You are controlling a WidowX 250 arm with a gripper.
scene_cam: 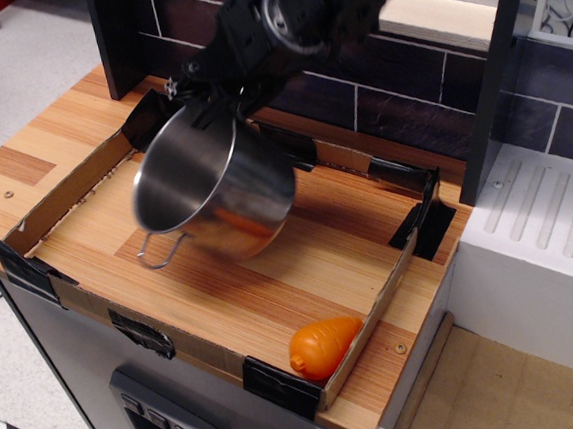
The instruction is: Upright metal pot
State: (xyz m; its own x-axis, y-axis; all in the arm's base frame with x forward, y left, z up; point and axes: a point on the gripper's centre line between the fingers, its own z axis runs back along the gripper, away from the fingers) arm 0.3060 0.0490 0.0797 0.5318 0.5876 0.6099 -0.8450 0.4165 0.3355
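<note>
The shiny metal pot [214,186] hangs tilted above the wooden tray floor, its open mouth turned up and to the left. One wire loop handle [162,251] dangles at its lower rim. My black gripper [218,102] is shut on the pot's upper rim at the back of the tray. The other handle is hidden behind the gripper.
An orange toy food [323,345] lies in the tray's front right corner. The low cardboard wall [83,182] rings the wooden tray. A dark tiled wall [387,95] stands behind, and a white drain rack [545,242] sits to the right.
</note>
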